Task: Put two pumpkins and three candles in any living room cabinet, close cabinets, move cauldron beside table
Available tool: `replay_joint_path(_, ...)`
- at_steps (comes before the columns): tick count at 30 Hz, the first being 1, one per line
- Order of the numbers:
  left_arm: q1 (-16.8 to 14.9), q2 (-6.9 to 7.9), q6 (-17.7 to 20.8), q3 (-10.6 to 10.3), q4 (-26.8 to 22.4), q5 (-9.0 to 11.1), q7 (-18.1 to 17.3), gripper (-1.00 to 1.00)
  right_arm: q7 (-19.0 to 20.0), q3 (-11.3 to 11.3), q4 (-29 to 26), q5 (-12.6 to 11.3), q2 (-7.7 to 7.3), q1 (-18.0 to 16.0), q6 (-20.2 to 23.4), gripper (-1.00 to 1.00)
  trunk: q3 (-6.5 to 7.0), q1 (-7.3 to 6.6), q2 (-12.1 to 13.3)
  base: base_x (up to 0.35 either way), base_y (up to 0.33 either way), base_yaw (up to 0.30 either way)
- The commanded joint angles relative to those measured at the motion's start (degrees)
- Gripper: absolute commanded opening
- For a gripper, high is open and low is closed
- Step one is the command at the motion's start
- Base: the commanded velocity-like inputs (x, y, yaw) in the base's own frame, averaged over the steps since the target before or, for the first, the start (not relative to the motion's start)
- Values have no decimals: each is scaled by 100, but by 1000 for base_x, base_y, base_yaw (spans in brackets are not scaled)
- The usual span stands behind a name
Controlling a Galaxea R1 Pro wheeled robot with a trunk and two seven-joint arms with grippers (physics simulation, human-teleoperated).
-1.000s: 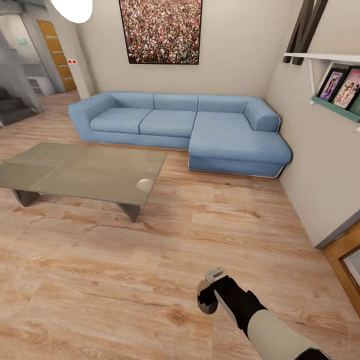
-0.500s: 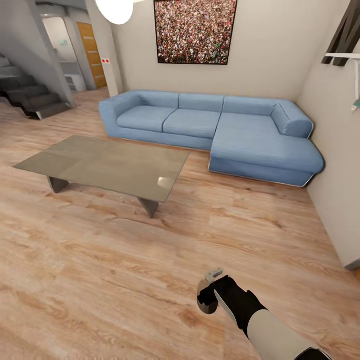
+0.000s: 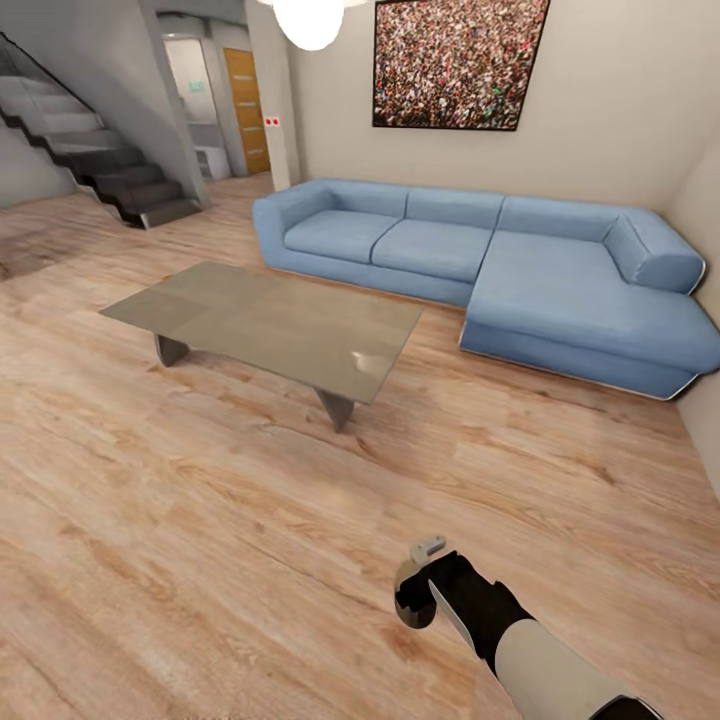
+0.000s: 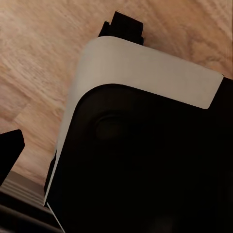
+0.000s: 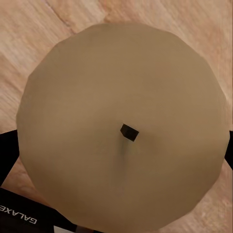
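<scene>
Candle (image 5: 124, 126) gripped by right hand (image 3: 418, 590), "GALAXEA" lettering

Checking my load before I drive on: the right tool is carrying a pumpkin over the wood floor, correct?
Not a pumpkin. The right wrist view shows a pale beige candle with a small dark wick, held between the right tool's fingers. It is over the wood floor, as you said.

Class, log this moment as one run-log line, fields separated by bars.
phase: in transit | right hand: holding candle | ahead: glass table, blue sofa | cabinet: unseen
</scene>
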Motion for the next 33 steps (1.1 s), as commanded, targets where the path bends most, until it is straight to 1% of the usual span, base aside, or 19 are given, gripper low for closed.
replay_joint_path(1, 0, 0, 0, 1, 0, 0, 0, 100, 0, 0, -1, -2, 0, -1, 0, -100, 3, 0, 0, 0, 0, 276)
replay_joint_path(33, 0, 0, 0, -3, 0, 0, 0, 100, -3, 0, -1, -2, 0, -1, -44, -100, 215, 0, 0, 0, 0, 210)
